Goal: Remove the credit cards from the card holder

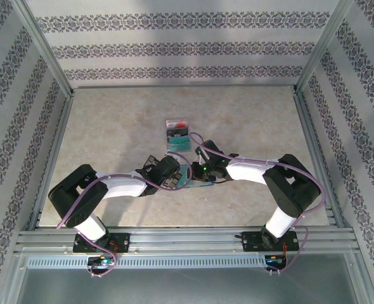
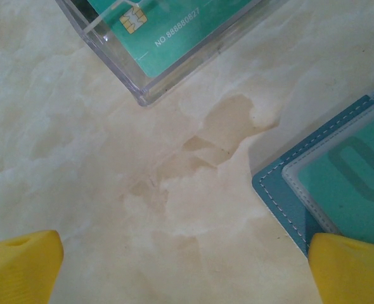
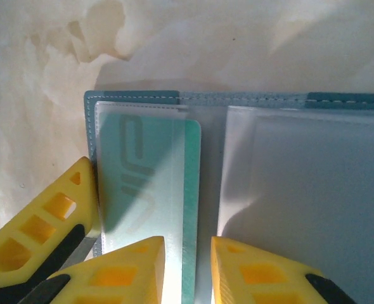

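Now mid-extraction at the card holder (image 3: 131, 96), right gripper (image 3: 188, 261) narrow astride the teal-green card (image 3: 155, 183), hold unclear, left gripper (image 2: 187, 269) wide open; next, pinch and slide outward.

Patterned walls (image 1: 187, 47), pale marble tabletop (image 1: 111, 126)

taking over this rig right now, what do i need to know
Left gripper: wide open, holding nothing, low over the bare table beside a corner of the card holder.
Right gripper: fingers narrowly apart astride the edge of the teal card in the holder's left pocket; can't tell if it is gripped.
Done: a stack of cards is already out, beyond the arms; a teal chip card sits in a clear tray.
Left: pull out that pocketed teal card; the right pocket looks empty.
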Robot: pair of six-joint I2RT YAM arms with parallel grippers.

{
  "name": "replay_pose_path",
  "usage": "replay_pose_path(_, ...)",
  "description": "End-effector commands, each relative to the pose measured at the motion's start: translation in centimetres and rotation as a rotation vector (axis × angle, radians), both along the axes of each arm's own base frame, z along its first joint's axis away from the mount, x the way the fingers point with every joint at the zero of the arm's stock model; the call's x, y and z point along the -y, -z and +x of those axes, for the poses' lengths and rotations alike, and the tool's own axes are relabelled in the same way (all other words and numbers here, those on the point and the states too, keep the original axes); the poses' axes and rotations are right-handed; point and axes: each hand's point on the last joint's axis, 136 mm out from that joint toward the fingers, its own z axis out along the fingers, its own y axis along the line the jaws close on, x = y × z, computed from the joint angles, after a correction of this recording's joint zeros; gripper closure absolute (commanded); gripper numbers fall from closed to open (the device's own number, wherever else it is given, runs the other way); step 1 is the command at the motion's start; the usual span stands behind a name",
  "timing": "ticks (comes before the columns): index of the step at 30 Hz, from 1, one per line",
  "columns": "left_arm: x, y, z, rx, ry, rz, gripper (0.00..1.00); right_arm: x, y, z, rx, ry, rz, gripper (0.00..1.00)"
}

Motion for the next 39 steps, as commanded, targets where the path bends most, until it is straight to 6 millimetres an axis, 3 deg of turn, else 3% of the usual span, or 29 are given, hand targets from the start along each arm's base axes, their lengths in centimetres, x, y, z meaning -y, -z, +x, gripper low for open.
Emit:
replay_pose_path(1,-0.4,0.7,-0.4,-0.028,-0.013,0.028,0.01,-0.7,-0.1,0.7,-0.005,0.002,0.022,0.74)
replay_pose_path(17,-0.1,1.1,-0.4,-0.042,-0.004,0.03,0.01,-1.3,0.2,0.6,-0.038,0.004,0.064,0.77)
replay_pose_path(30,-0.3,1.3,-0.5,-0.05,-0.008,0.04,0.01,-2.4,-2.8,1.3,-0.019,0.02,0.357,0.84)
replay_pose_path(39,-0.3,1.5,-0.5,-0.055,-0.011,0.045,0.01,-2.0,-4.1,1.5,0.008,0.024,0.428,0.86)
